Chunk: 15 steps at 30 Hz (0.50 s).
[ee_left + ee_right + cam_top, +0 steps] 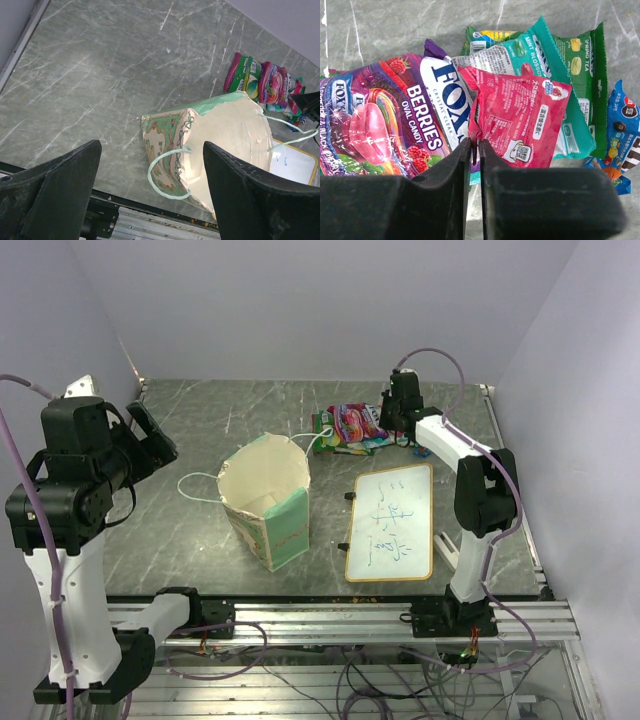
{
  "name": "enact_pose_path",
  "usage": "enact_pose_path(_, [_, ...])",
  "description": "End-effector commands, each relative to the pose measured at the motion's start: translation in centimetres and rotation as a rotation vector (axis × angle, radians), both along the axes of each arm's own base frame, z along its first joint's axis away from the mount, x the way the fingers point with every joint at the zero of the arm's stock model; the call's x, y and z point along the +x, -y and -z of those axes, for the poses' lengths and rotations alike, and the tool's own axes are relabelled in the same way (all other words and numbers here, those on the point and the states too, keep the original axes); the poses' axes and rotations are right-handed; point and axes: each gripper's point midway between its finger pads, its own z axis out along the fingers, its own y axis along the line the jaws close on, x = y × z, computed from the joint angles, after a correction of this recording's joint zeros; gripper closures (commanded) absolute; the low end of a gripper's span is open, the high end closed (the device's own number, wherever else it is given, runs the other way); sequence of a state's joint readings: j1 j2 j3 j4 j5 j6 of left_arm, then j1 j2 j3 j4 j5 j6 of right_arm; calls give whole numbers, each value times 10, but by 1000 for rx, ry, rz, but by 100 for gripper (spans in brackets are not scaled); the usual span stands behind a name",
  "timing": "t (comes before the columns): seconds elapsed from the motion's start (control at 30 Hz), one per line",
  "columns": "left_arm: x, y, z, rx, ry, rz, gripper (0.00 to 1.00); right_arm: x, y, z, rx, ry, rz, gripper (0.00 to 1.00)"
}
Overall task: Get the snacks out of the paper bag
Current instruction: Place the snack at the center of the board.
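The cream paper bag (268, 502) with green patterned sides stands open at the table's middle; only cream paper shows inside it. It also shows in the left wrist view (225, 130). The snacks (350, 425) lie in a heap on the table behind the bag. My right gripper (475, 145) is shut on the corner of the red packet (520, 120), which lies over the purple berries packet (385, 120) and the green packets (555, 55). Blue candy (625, 135) lies at the right. My left gripper (151, 147) is open and empty, held above the table left of the bag.
A whiteboard (392, 522) with writing lies right of the bag, near the front edge. The bag's pale green string handles (195, 485) hang out to the left and toward the snacks. Walls close in the back and both sides.
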<state>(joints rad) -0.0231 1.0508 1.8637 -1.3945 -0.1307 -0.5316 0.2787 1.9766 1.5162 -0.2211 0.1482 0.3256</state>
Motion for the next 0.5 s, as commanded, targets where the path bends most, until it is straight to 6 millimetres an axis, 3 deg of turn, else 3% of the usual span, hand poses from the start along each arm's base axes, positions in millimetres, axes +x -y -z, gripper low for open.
enact_pose_path(0.0, [-6,3,0,-21,3,8,7,1,-2,-2,8,21,-10,84])
enact_pose_path(0.33, [-17,4,-10,-26,25,12,7,-8,4,-49,-40,84,-29,57])
enact_pose_path(0.47, [-19,4,-14,-21,38,16,7,-20,-3,-75,-71,85,-39,36])
